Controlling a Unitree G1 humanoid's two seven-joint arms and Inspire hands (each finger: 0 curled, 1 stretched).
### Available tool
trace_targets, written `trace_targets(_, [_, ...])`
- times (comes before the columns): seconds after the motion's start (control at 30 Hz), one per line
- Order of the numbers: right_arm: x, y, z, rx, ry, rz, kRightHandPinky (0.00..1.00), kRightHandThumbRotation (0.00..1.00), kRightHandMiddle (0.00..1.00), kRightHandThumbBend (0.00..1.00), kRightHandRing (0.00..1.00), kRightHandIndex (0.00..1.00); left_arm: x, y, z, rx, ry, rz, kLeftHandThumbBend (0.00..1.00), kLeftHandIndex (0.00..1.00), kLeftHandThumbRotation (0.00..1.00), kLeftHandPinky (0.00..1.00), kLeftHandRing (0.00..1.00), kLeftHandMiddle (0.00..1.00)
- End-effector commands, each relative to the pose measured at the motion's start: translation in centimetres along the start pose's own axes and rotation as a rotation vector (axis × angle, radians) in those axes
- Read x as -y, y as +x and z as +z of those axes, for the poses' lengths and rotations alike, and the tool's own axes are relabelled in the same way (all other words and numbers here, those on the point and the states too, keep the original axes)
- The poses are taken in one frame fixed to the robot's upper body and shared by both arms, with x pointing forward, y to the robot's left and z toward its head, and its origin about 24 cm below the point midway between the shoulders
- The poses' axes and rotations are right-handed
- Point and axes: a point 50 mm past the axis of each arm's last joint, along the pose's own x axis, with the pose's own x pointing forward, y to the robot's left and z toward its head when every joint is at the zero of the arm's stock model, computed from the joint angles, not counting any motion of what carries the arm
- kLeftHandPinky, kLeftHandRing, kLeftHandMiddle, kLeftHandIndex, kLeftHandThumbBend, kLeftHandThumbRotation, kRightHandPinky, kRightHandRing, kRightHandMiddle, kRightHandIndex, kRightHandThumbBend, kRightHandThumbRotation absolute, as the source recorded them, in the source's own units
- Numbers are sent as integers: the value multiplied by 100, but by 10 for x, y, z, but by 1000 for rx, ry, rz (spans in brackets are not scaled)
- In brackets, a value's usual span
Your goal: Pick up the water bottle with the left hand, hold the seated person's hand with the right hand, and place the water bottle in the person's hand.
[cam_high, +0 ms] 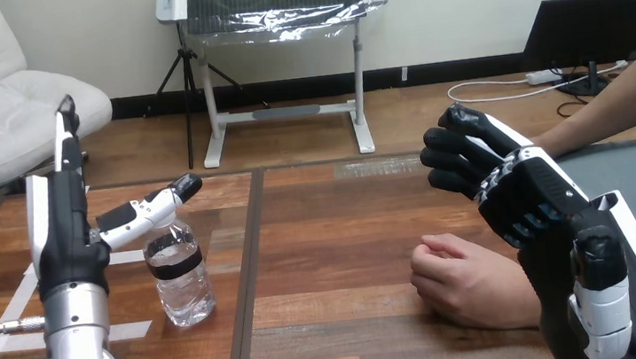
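A clear water bottle [180, 279] with a black label band stands upright on the wooden table [338, 231] at the left. My left hand [66, 237] is raised just left of it, open, with its fingers pointing up and its thumb stretched out above the bottle's cap. No part of that hand grips the bottle. My right hand [525, 189] hovers at the right with loosely bent fingers, holding nothing. It hangs above and slightly right of the person's hand [463, 280], which rests as a loose fist on the table. The two are apart.
The person's other forearm [610, 104] comes in from the upper right and passes behind my right hand, so its hand is hidden. White tape strips [7, 310] lie on the table at the left. A dark seam [249, 276] runs down the tabletop.
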Motion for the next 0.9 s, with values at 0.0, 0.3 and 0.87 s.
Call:
trace_targets(0.0, [3, 11, 6, 68, -3, 8, 84, 100, 86, 75, 86, 88, 2, 20, 14, 35, 29, -29, 100, 100, 20, 99, 100, 100])
trace_targets(0.3, [2, 11, 6, 71, -6, 5, 84, 100, 86, 75, 85, 87, 6, 24, 7, -12, 40, -54, 100, 100, 22, 98, 100, 100])
trace_targets(0.87, [2, 10, 7, 73, -2, 6, 82, 100, 85, 73, 84, 87, 13, 28, -6, -80, 30, -78, 100, 100, 20, 97, 100, 100])
